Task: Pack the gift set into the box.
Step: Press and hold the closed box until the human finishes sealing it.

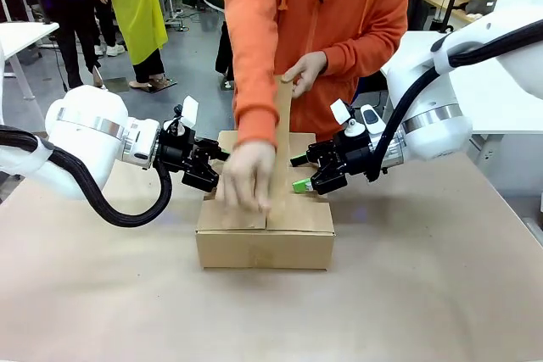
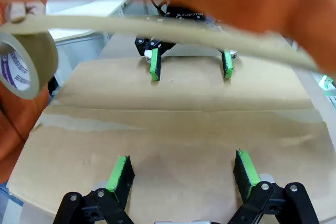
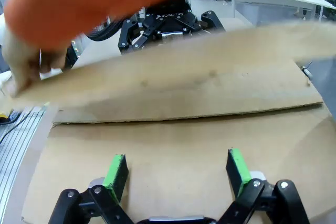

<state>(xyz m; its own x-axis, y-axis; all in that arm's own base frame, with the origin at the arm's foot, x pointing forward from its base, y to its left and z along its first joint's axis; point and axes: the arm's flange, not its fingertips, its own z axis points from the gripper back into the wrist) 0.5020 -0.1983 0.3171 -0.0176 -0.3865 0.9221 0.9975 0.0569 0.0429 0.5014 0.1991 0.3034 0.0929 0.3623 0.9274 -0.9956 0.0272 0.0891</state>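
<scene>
The left gripper (image 1: 206, 169), jaws spread wide, pressed on the left flap of the large brown corrugated cardboard box (image 1: 265, 247). A person's hand (image 1: 246, 177) drew brown tape (image 1: 282, 137) along its seam. The right gripper (image 1: 307, 177), equally wide, held down the right flap.

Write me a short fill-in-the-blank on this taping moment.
1. The carton's top flaps are folded ____.
2. The person's hand is pulling a strip of brown ____ along the seam.
3. The left pincer and right pincer both have their fingers ____.
4. The tape roll shows in the ____ wrist view.

Missing words: shut; tape; open; left
</scene>
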